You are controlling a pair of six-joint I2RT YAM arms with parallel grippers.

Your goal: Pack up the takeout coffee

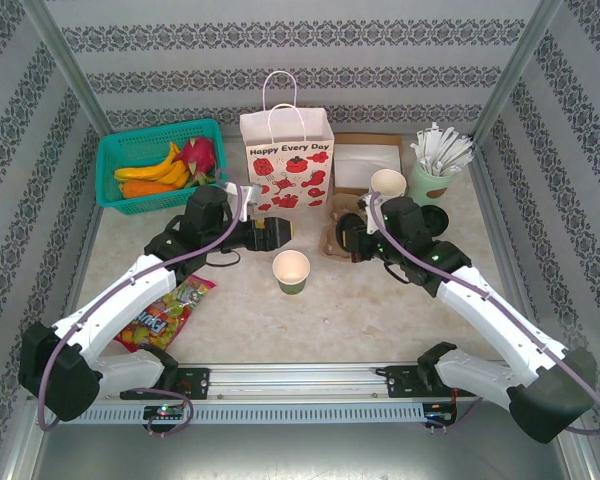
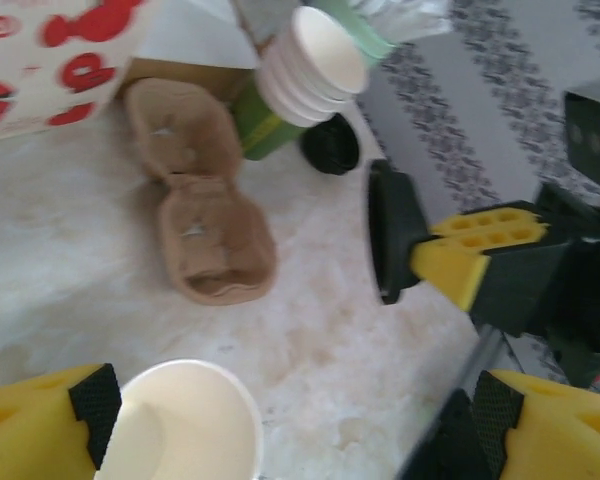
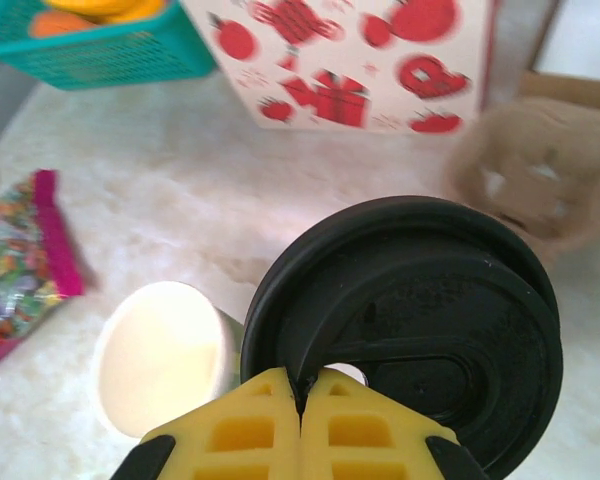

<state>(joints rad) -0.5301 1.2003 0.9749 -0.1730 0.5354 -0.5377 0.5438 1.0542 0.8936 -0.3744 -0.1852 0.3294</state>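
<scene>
The takeout coffee cup [image 1: 291,271], dark green paper with a white inside, stands uncovered at the table's middle. It also appears low in the left wrist view as the cup [image 2: 185,425], and in the right wrist view as the cup [image 3: 158,355]. Its round black lid [image 3: 410,320] is pinched at the rim by my right gripper [image 3: 302,385], which is shut and holds it on edge to the cup's right, the lid [image 2: 388,232] clear of the cup. My left gripper [image 2: 300,430] is open, its jaws wide, with the cup close by the left finger [image 2: 55,420]. From above, the left gripper [image 1: 278,233] hovers just behind the cup.
A red-printed paper bag [image 1: 287,160] stands at the back centre, with a brown pulp cup carrier [image 1: 338,215] to its right. Stacked cups [image 1: 387,183], a pale green cup of white sticks [image 1: 435,170] and a spare black lid [image 1: 435,217] sit back right. A teal fruit basket [image 1: 130,150] is back left, a candy bag [image 1: 165,310] near left.
</scene>
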